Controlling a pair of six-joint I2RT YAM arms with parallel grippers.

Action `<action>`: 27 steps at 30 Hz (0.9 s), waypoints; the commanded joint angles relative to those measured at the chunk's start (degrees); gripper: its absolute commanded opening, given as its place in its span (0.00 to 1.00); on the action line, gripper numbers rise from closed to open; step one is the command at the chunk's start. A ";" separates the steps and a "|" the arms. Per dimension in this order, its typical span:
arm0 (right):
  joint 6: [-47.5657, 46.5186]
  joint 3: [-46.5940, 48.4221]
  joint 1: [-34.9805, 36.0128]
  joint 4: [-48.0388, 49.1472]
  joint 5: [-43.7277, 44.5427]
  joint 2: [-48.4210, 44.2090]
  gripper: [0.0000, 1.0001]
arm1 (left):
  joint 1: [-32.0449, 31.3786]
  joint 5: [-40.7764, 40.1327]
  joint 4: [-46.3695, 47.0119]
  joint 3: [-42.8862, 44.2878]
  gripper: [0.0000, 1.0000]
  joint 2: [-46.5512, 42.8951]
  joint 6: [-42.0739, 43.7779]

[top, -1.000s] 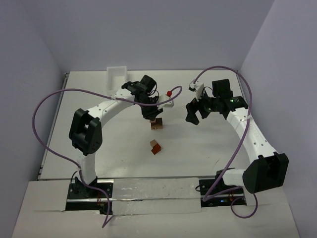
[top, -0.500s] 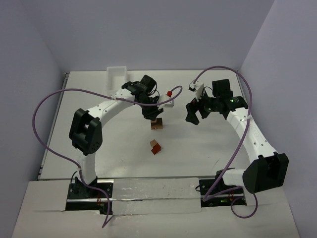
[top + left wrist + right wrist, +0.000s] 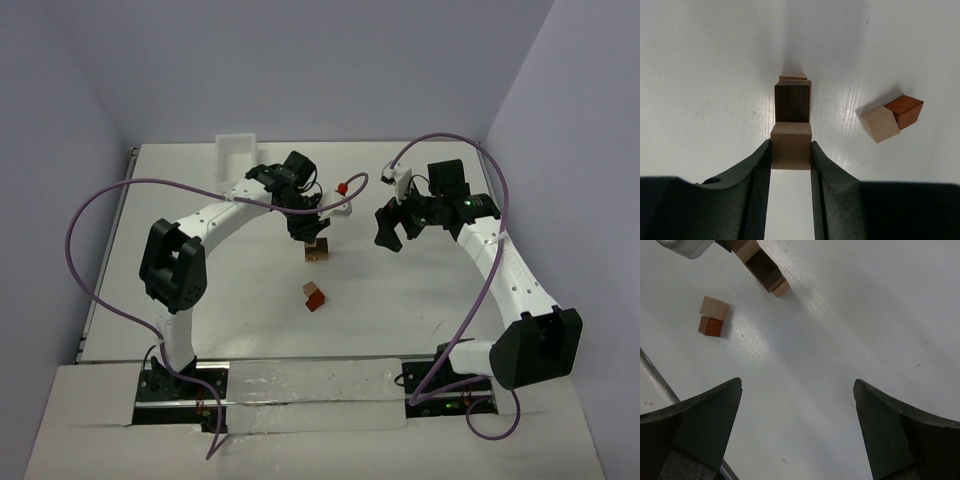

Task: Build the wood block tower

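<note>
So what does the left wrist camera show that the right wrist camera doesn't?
Only left wrist: the left gripper pinching the light tan wooden block atop the dark brown wooden block. Only right wrist: the right gripper, open and empty. Both: the wood block tower, and the loose tan wooden block and reddish-brown wooden block on the white table.

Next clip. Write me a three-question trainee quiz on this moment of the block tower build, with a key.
1. True or false: the right pincer holds a block.
2. Which does the left pincer grip? A) light tan block B) dark brown one C) reddish-brown one
3. How many blocks lie loose on the table, apart from the tower?
Key: 1 false, it is open and empty. 2 A, held over the tower. 3 two: the loose tan block and the reddish-brown block, touching.
</note>
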 commanded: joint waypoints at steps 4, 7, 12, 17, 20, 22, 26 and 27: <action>-0.73 1.91 -0.36 -0.83 -0.50 0.13 1.00 | -0.48 1.70 2.05 1.52 0.17 0.52 1.49; -0.76 1.99 -0.33 -0.83 -0.50 0.24 1.00 | -0.48 1.70 2.13 1.34 0.17 0.61 1.52; -0.76 2.17 -0.42 -0.92 -0.58 0.33 1.00 | -0.48 1.76 2.05 1.43 0.18 0.89 1.52; -0.73 2.17 -0.33 -0.99 -0.71 0.55 1.00 | -0.48 1.65 2.18 1.17 0.18 1.11 1.70; -0.76 2.26 -0.42 -1.01 -0.76 0.60 1.00 | -0.48 1.52 2.14 1.08 0.19 1.13 1.78; -0.84 2.34 -0.42 -1.09 -0.84 0.68 1.00 | -0.48 1.52 2.47 0.74 0.21 1.13 1.70; -0.92 2.43 -0.33 -1.18 -0.76 0.77 1.00 | -0.48 1.78 2.13 0.64 0.28 1.13 2.04; -0.87 2.49 -0.33 -1.19 -0.82 0.83 1.00 | -0.48 1.90 2.01 0.58 0.29 1.01 2.17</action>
